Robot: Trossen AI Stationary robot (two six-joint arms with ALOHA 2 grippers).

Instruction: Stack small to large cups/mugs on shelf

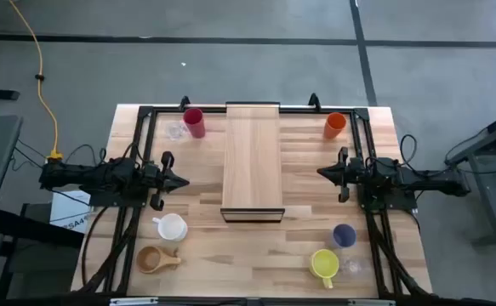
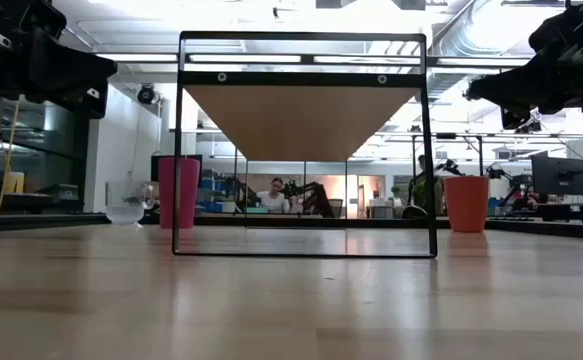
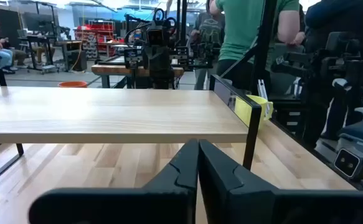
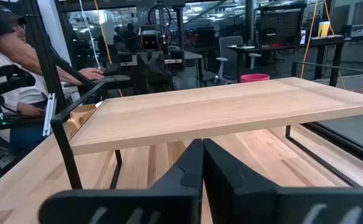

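Bare shelf, both arms waiting, cups scattered round the surface.

High view: plank shelf [image 1: 251, 158] at centre; red tumbler [image 1: 194, 121] at 11 o'clock, orange tumbler [image 1: 334, 125] at 1, white mug [image 1: 172, 227] and wooden cup [image 1: 153, 259] at 7, lavender tumbler [image 1: 344, 235] and yellow mug [image 1: 324, 264] at 5. Low view shows a person seated beyond. Wrist views: left tool [image 3: 198, 163] and right tool [image 4: 202, 160] pressed together, holding nothing.

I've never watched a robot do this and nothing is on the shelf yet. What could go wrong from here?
The clear glass stands right beside the red cup, so reaching for one could knock the other over. Another clear glass crowds the yellow mug and blue cup. The shelf is narrow and raised, so a cup set near its edge might tip off.
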